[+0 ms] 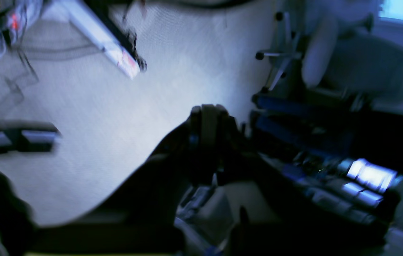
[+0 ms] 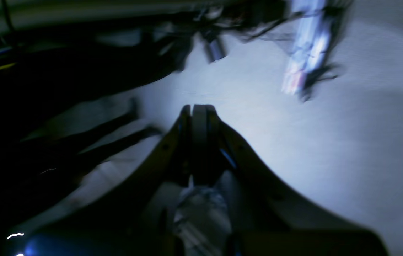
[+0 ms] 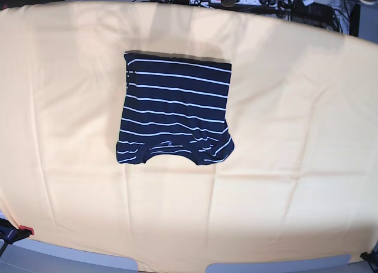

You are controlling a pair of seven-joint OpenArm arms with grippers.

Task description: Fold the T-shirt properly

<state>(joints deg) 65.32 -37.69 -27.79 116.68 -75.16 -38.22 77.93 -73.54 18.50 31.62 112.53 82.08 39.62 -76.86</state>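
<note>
the t-shirt (image 3: 175, 116) lies folded into a compact, roughly square packet on the pale orange tablecloth (image 3: 295, 137), a little toward the far edge and left of centre in the base view. its thin white stripes run side to side, the neckline curve faces the near edge, and its edges sit flat on the cloth. neither arm shows in the base view, so both sets of fingers are well apart from the garment.

the left gripper (image 1: 208, 112) appears in its own wrist view with the two fingers pressed together, nothing between them — closed on air. beyond the fingertips there is only a blurred light floor (image 1: 116, 117), with an office chair (image 1: 347, 67) off to the right of the fingers and a white bar-shaped object (image 1: 102, 35) beyond them to the left.

the right gripper (image 2: 198, 111) likewise has its fingers drawn shut against each other, holding nothing. past the fingertips is the same pale floor; dark blurred shapes lie to the left of the fingers, too smeared to identify — and a whitish blurred object (image 2: 306, 46) sits beyond them to the right.
</note>
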